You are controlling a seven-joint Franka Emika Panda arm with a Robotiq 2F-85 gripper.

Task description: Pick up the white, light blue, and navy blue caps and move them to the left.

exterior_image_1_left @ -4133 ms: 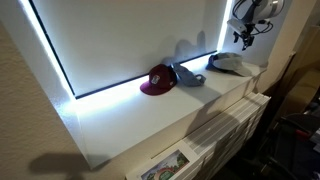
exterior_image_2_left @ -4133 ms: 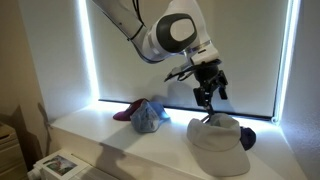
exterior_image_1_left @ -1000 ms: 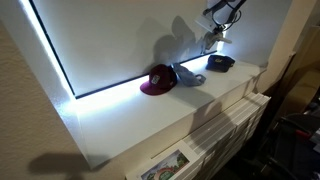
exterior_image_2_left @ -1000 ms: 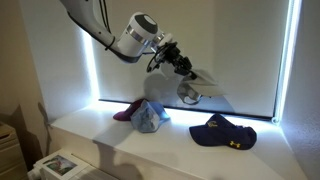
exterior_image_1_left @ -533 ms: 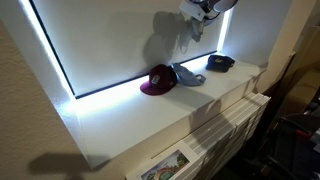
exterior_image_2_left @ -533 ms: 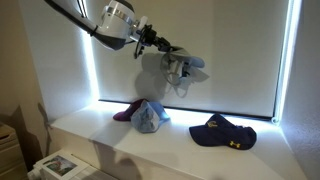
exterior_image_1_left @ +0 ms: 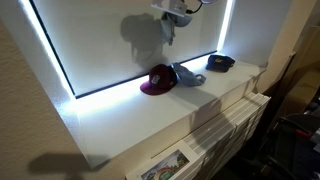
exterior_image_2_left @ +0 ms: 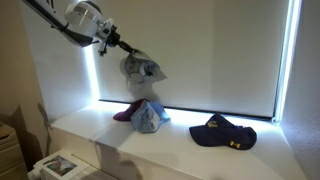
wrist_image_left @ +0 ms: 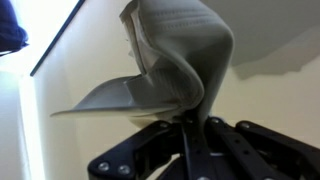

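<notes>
We've got the gripper (wrist_image_left: 190, 122) clenched on the white cap (exterior_image_2_left: 141, 69), held high over the light blue cap (exterior_image_2_left: 148, 117) nr the counter (exterior_image_2_left: 110, 148)'s back edge. Risk: thin pinch on soft fabric, so a fast swing cd shake it loose onto the maroon cap (exterior_image_1_left: 157, 80).

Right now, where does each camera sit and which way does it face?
An exterior view: high, looking down along the ledge; pincer at top edge.
An exterior view: lower, facing the blind; arm enters top left.
Wrist view: above the pincer, looking at the clamped white cap.
All share the white cap.
</notes>
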